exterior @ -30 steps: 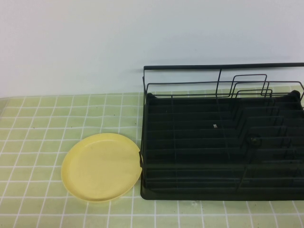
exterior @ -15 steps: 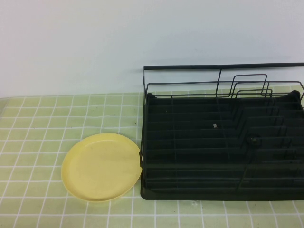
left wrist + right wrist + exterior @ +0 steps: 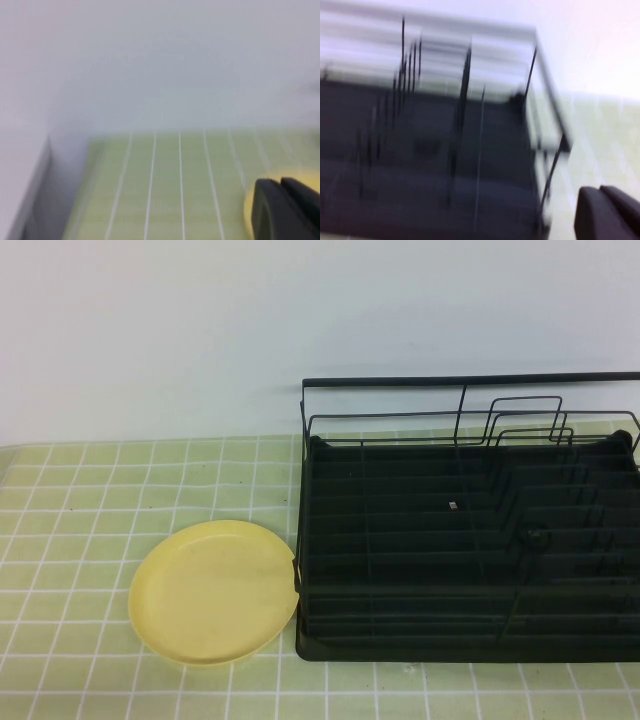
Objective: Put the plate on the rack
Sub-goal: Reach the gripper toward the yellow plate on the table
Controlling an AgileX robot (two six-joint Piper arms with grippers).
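Yellow plate (image 3: 213,592) is lying flat on the worktop (image 3: 80,500), left of centre and toward the near side, so it's not on the rack (image 3: 470,540) yet. Its right rim comes right up against the rack's left side, close to the near corner. From the high view I can't tell you whether the two actually touch or just sit side by side.

You've got a black wire rack with a dark tray under it, filling the right half of the worktop and running off the right edge of the high view. Its taller wire loops stand upright toward the far right, and a straight bar runs along its far side. The worktop has a pale green cover with a white grid, and a plain white wall (image 3: 150,330) stands behind it all.

Your left tool (image 3: 280,186) only shows in its own wrist view. It sits low over the green cover, pointed at the far wall, with its two dark fingers pressed together and nothing between them. A slice of the plate (image 3: 248,210) peeks out from behind those fingers.

Your right tool (image 3: 600,192) likewise shows only in its own wrist view. Its fingers are closed up tight on nothing, and it hangs near one end of the rack (image 3: 430,150), looking along the tray and the upright wires. That view is pretty smeared, so I can't tell you more than that.
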